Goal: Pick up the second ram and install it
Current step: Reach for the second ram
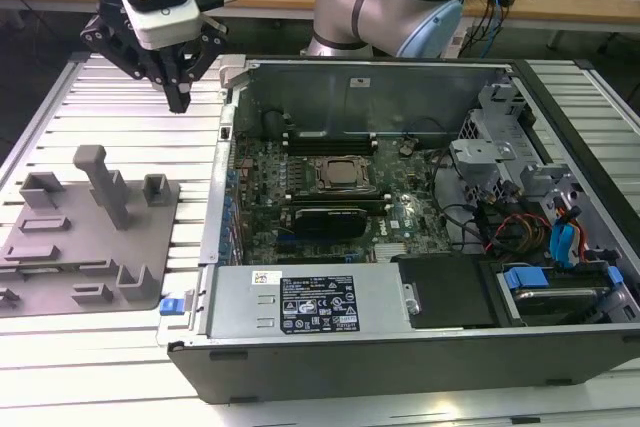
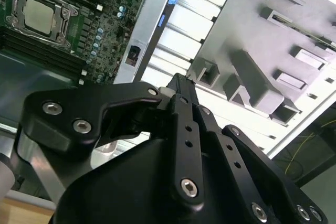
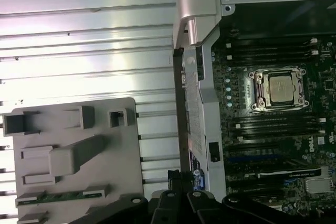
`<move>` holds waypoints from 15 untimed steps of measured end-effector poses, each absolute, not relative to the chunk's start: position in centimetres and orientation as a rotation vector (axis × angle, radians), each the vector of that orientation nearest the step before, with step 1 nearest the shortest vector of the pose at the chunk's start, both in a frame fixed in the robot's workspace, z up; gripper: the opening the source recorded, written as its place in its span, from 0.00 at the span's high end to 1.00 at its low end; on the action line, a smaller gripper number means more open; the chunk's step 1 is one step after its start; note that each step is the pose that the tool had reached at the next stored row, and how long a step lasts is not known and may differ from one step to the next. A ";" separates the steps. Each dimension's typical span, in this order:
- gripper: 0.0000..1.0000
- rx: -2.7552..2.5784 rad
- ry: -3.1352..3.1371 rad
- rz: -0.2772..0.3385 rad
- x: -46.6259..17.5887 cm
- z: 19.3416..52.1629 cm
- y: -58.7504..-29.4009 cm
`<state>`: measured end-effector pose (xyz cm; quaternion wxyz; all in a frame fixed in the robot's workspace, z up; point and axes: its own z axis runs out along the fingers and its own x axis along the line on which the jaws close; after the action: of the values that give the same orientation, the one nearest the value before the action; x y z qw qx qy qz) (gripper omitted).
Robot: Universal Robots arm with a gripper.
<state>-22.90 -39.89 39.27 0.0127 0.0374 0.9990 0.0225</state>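
Note:
The second ram (image 3: pixel 62 196) is a thin green stick lying in a long slot of the grey holder plate (image 3: pixel 121 145) in the first wrist view. My gripper (image 1: pixel 180 99) hangs high over the slatted table, between the holder plate (image 1: pixel 60 247) and the open computer case (image 1: pixel 230 147). Its fingers (image 2: pixel 178 85) meet at a point with nothing between them, so it is shut and empty. The motherboard's processor socket (image 1: pixel 340 175) has long black slots (image 1: pixel 330 137) on either side. The ram lies well apart from the gripper.
A tall grey post (image 1: pixel 105 187) and several small blocks stand up from the holder plate. The case's metal walls (image 1: pixel 360 82) rise around the motherboard. A power supply (image 1: pixel 310 302), cables (image 1: pixel 520 222) and drive bays crowd the exterior view's right.

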 end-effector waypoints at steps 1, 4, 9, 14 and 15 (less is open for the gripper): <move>0.89 0.117 3.113 0.070 -23.1 39.3 -39.9; 0.89 0.117 3.113 0.070 -23.9 39.3 -39.9; 0.89 0.116 3.113 0.070 -24.9 39.3 -39.9; 0.89 0.116 3.113 0.070 -26.6 39.3 -39.9; 0.89 0.116 3.113 0.070 -26.9 39.3 -39.9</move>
<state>-26.89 -39.89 39.26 0.0127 0.0374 0.9990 0.0225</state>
